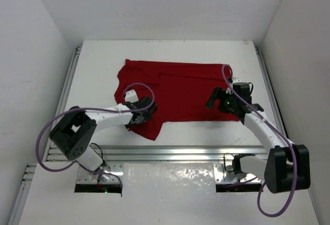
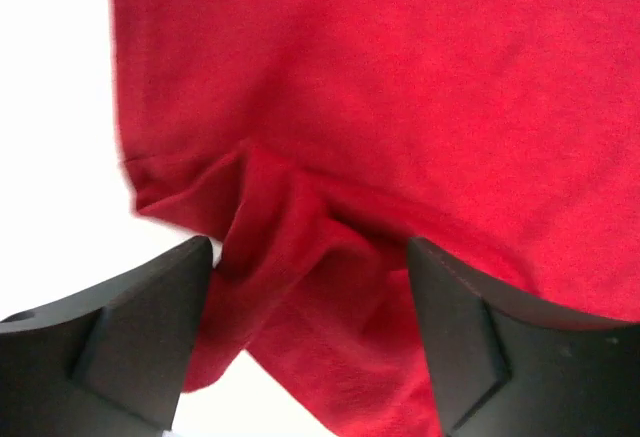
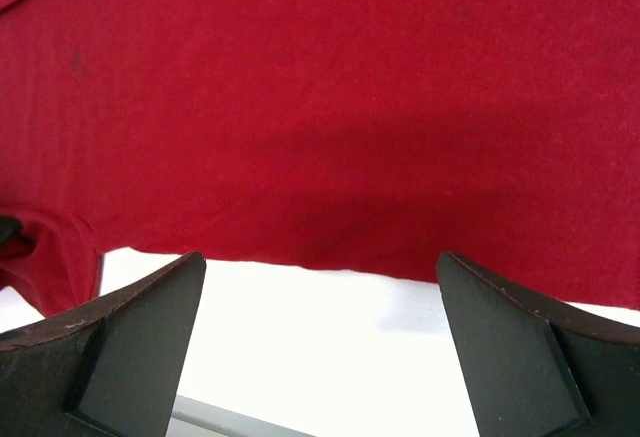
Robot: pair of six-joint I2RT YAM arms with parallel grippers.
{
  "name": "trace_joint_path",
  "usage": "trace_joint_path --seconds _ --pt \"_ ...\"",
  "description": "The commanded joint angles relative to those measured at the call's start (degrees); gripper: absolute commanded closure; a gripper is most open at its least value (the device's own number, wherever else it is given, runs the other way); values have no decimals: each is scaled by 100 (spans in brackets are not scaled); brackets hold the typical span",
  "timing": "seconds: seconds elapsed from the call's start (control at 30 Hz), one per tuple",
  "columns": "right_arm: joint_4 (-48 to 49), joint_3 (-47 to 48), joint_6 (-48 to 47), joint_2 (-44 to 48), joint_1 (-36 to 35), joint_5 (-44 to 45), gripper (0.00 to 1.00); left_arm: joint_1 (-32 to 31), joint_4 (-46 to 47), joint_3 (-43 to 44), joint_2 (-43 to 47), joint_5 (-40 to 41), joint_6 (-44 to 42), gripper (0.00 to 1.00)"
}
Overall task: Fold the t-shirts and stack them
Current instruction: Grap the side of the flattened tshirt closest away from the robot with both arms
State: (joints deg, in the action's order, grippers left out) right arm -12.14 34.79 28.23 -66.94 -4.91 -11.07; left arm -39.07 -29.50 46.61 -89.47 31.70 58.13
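The dark red t-shirt (image 1: 178,86) lies spread across the middle of the white table (image 1: 98,65), with a sleeve sticking out toward the near left. My left gripper (image 1: 143,113) hovers over that sleeve. In the left wrist view the left gripper (image 2: 310,247) is open, and a bunched fold of the t-shirt (image 2: 300,257) lies loose between its fingers (image 2: 140,337). My right gripper (image 1: 216,100) is at the shirt's near right edge. The right wrist view shows the right gripper (image 3: 320,257) open over bare table, just short of the t-shirt's straight hem (image 3: 330,257).
An aluminium rail (image 1: 170,153) runs along the table's near edge, with a shiny plate (image 1: 170,176) between the arm bases. White walls close in the left, right and back. Purple cables loop off both arms.
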Motion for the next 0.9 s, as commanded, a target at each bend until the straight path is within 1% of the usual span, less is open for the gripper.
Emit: trace_joint_path --seconds 0.0,0.1,0.2,0.23,0.3,0.4,0.47,0.5,0.6,0.63,0.67,0.77,0.8,0.87 --pt "194 116 -81 137 25 -105 1 -22 -240 -248 726 405 207 21" --pt "239 134 -63 41 16 -255 1 -22 -267 -503 1281 669 278 20" --pt "282 116 -63 23 16 -317 1 -30 -258 -688 1572 723 383 21" --pt "283 107 -63 31 16 -334 1 -39 -267 -749 1591 706 462 25" --pt "291 90 -72 67 16 -343 1 -39 -346 -820 1573 653 576 26" --pt "283 64 -98 128 16 -396 1 -39 -600 -969 1547 662 997 29" --pt "317 11 -81 163 16 -449 1 -39 -915 -996 1512 688 1226 35" --pt "335 2 -72 172 16 -466 1 -39 -978 -1022 1512 775 1392 35" --pt "344 -7 -63 199 16 -536 1 -22 -979 -1128 1450 846 1456 36" --pt "353 -7 -63 207 16 -545 1 -22 -953 -1136 1415 829 1456 37" --pt "344 -7 -63 207 16 -554 1 -30 -909 -1145 1328 803 1456 40" --pt "335 -24 -63 269 16 -554 1 -31 -813 -1154 1108 723 1429 42" --pt "344 -33 -72 286 7 -545 1 -31 -777 -1172 1081 645 1395 45" --pt "370 -51 -72 295 16 -528 1 -39 -681 -1198 1063 574 1359 46"
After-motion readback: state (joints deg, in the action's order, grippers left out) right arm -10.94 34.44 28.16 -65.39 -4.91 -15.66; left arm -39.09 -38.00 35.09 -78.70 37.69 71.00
